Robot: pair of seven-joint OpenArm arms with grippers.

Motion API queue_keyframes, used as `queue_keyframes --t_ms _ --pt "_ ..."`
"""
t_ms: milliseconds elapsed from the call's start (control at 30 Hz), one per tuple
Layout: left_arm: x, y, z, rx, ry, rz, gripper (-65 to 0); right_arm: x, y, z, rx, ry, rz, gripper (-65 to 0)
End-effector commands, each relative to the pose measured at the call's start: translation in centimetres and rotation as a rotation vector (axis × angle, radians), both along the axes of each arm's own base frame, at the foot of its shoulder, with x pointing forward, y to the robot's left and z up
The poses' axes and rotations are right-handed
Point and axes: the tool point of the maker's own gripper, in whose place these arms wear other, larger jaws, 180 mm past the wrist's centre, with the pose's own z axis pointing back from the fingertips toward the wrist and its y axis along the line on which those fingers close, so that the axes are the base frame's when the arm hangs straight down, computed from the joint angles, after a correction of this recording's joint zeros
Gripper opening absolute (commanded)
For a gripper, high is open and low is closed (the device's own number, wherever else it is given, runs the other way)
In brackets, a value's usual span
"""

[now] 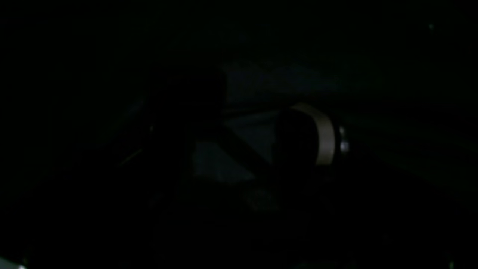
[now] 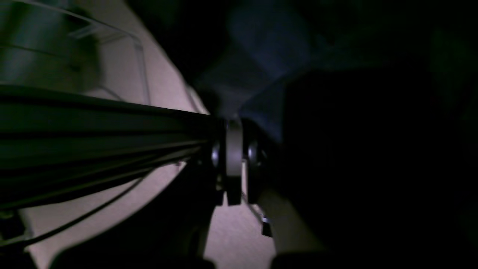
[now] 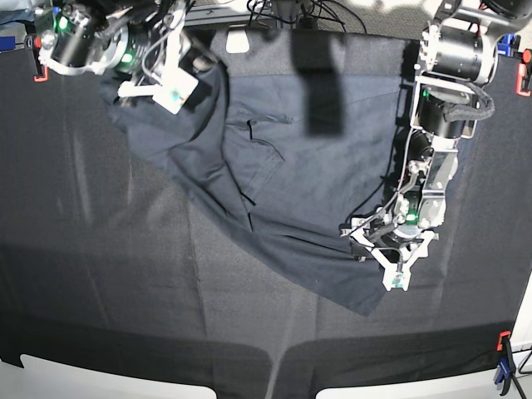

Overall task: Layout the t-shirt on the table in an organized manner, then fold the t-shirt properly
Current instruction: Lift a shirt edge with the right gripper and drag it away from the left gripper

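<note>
Nearest you in the base view is the table (image 3: 91,283), its black cloth bare along the near edge and on the near left, with white edges at the near rim and clamps at the corners. Next in size, the t-shirt (image 3: 316,166) lies spread but skewed over the far and middle part of that cloth: one corner points toward the near right, and the far left portion is bunched and lapped over itself in loose folds. You should treat it as light, soft and limp; in my judgement it will sag and drag rather than hold a shape, so a pinch on a hem, a corner or a sleeve edge will serve you better than a grab at the middle of the panel. Your left gripper (image 3: 396,268), at the scene's right, sits low over the shirt's right edge near that pointed corner with its jaws spread wide and nothing between them; its own wrist view is too dark to add anything. Your right gripper (image 3: 179,87), at the far left, is pressed together, and blue fabric shows right at its tip in the right wrist view, but you cannot tell from these pictures whether cloth is truly pinched there. Layout looks unfinished to me, since the left side needs drawing out flat before any fold.
</note>
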Motion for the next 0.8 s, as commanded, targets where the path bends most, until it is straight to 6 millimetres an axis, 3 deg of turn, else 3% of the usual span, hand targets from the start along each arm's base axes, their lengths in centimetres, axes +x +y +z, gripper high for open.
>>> queue_keyframes --t_ms 0,333,567,700,767 --pt "0.1 0.4 0.1 0.007 0.027 0.0 -23.7 -0.5 0.7 0.8 0.033 -0.023 0.052 -65.0" --pt "0.1 0.4 0.1 0.008 0.028 0.0 -23.7 -5.2 3.2 -2.0 -0.074 0.03 0.246 -65.0" --pt "0.1 0.4 0.1 0.007 0.027 0.0 -23.7 -6.2 3.9 -2.4 -0.093 0.031 0.296 -65.0" --pt "0.1 0.4 0.1 0.007 0.027 0.0 -23.7 -5.9 4.6 -1.9 -0.049 0.01 0.285 -42.6" --pt "0.1 0.4 0.1 0.008 0.028 0.0 -23.7 -5.4 5.1 -1.4 -0.011 -0.019 0.271 -39.7"
